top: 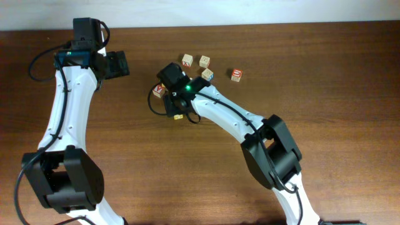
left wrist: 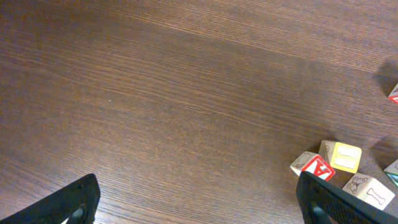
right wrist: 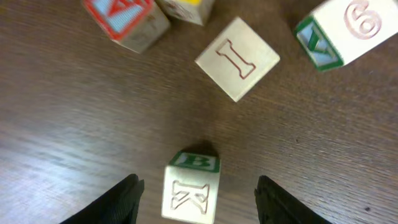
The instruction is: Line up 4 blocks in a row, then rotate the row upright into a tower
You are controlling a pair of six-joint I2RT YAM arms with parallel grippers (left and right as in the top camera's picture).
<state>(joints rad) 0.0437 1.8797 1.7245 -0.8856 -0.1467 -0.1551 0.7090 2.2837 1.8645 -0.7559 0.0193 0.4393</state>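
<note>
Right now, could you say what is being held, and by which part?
Nothing is held: the right gripper stands open astride the K block, fingers not touching; the left gripper is open, empty.

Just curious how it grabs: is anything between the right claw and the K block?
Nothing visible. The K block sits on bare table inside the open right gripper; the bone-marked cube lies well beyond.
</note>
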